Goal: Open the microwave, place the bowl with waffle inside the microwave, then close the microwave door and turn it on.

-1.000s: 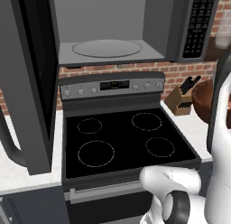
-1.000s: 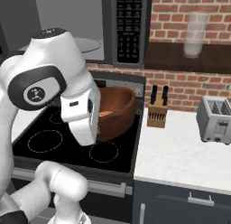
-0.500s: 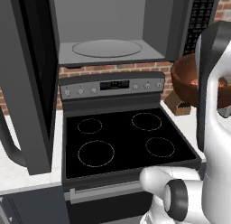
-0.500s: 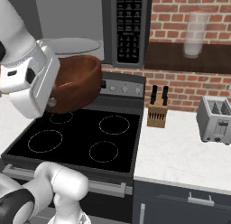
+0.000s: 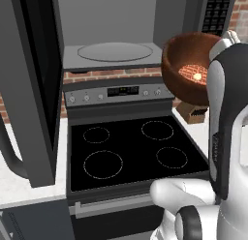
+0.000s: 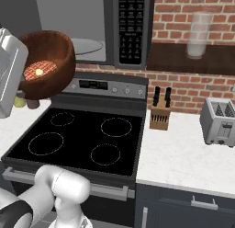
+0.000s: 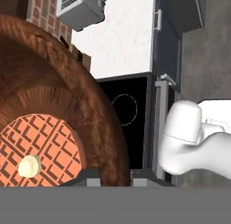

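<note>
The bowl (image 5: 191,65) hangs tilted in the air above the stove (image 5: 131,149) — just right of the microwave (image 5: 114,36) opening, the waffle (image 5: 193,72) lying inside it. Its rim meets the hand; the jaws are hidden — I cannot tell their width.

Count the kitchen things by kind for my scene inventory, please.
Appliances: 3, open dark grey microwave, black four-ring stove, silver toaster.
Containers: 2, lifted reddish-brown wooden bowl, clear glass.
Food: 1, orange-brown waffle in the bowl.
Wooden knife block: 1.
Unclear small items: 2, yellow-green one and dark red one left of the stove.
Total: 9.
</note>
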